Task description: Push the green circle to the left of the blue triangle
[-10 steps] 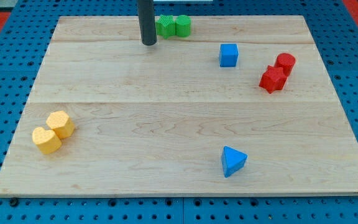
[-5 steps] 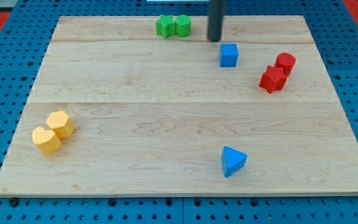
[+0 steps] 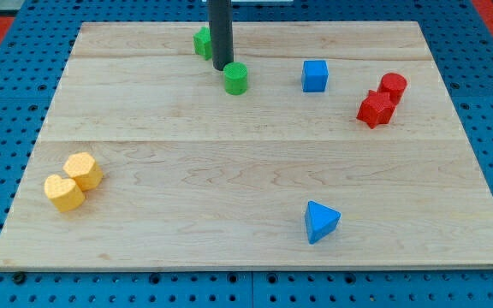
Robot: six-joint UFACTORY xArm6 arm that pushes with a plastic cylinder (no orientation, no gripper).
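The green circle [image 3: 236,79] lies near the board's top, left of the blue cube [image 3: 315,75]. My tip [image 3: 222,67] stands right at the circle's upper left edge, touching or nearly so. A second green block [image 3: 202,42] sits just up and left of the rod, partly hidden by it. The blue triangle [image 3: 321,222] lies near the view's bottom, right of centre, far below the green circle.
Two red blocks [image 3: 381,99] sit together at the view's right. Two yellow blocks [image 3: 73,181] sit together at the lower left. The wooden board [image 3: 246,154] lies on a blue pegboard.
The tip moved from left of the green pair to their right, then back left between them. The green circle slid down and left; the other green block shifted left.
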